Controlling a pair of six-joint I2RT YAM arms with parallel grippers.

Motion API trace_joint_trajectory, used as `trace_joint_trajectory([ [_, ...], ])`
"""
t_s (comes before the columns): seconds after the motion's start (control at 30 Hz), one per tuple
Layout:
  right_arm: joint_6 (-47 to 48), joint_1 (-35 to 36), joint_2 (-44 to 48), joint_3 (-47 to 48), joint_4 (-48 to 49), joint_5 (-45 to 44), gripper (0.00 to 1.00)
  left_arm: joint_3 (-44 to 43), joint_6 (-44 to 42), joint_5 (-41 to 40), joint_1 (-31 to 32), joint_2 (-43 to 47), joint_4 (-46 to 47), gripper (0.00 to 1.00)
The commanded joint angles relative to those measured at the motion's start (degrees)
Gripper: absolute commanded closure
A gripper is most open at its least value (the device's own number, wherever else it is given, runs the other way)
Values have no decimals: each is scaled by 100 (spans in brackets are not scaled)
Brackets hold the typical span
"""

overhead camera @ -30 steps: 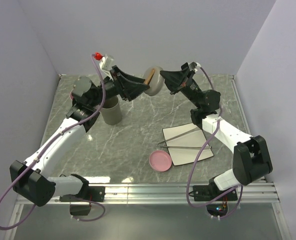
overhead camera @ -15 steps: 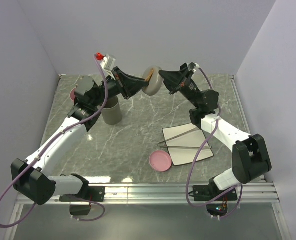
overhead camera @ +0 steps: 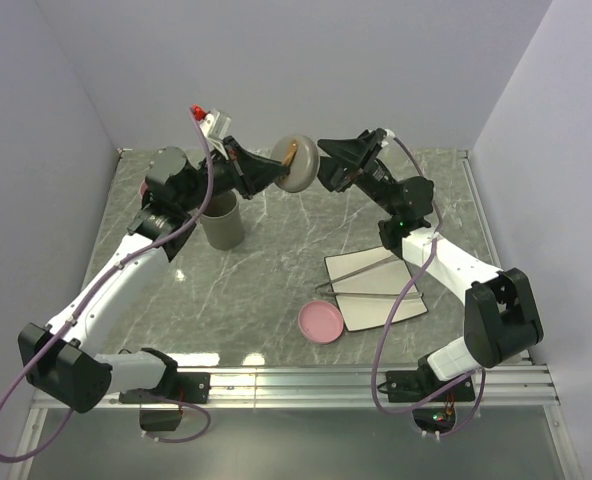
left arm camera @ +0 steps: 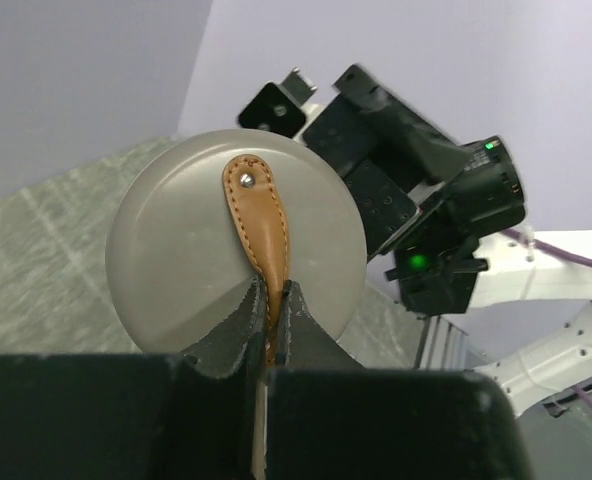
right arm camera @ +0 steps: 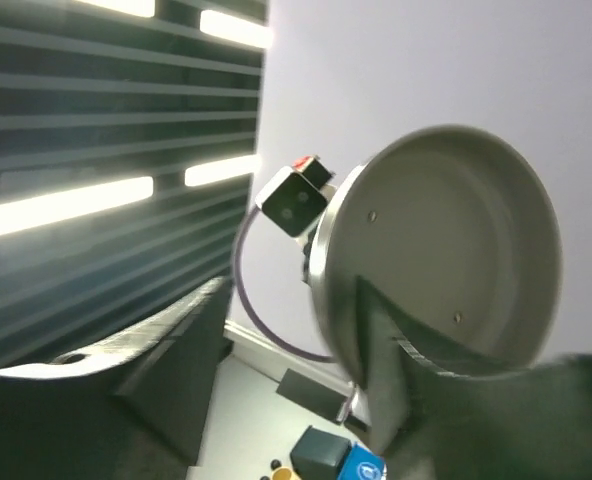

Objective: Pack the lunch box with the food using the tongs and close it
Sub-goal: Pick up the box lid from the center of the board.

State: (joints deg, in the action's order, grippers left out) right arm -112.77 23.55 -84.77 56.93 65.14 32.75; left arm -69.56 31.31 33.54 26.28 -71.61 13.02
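Left gripper (overhead camera: 278, 168) has closed on the grey lid (overhead camera: 301, 165) by its tan tab (left arm camera: 259, 215), beyond the box (overhead camera: 226, 230); right gripper (overhead camera: 323, 175) has spread wide. Marbled grey surface (overhead camera: 276, 270), lilac walls (overhead camera: 306, 60); silver tongs (overhead camera: 361, 271) lie right of the box.

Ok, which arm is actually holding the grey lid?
The left arm: its fingers are shut on the lid by its tan strap. The right fingers stand open around the rim.

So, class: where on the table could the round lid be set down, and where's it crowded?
Bare table lies between the grey cylinder and the white plate. Crowded: the plate's side, with tongs and the pink dish.
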Motion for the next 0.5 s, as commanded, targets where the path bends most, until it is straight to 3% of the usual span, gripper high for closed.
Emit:
trace_joint_trajectory([
  [0.0,571,-122,57,-50,-300,240,37,-286,-405,-76,-254,314,-430,100],
  [0.1,1553,-342,84,55,-1063,556,27,-435,-826,-172,-448,429,-1124,100],
  [0.13,1887,-421,101,221,-1727,679,24,-505,-985,-216,-510,464,-1657,100],
  [0.17,2665,-535,136,318,-2133,836,21,-636,-1126,-286,-554,473,-1897,100],
  [0.23,3503,-658,198,651,-3334,926,17,-830,-1565,-487,-747,421,-2485,100],
  [0.47,6570,-992,488,1417,-5756,1075,8,-1998,-2462,-1077,-1599,-291,-4990,100],
])
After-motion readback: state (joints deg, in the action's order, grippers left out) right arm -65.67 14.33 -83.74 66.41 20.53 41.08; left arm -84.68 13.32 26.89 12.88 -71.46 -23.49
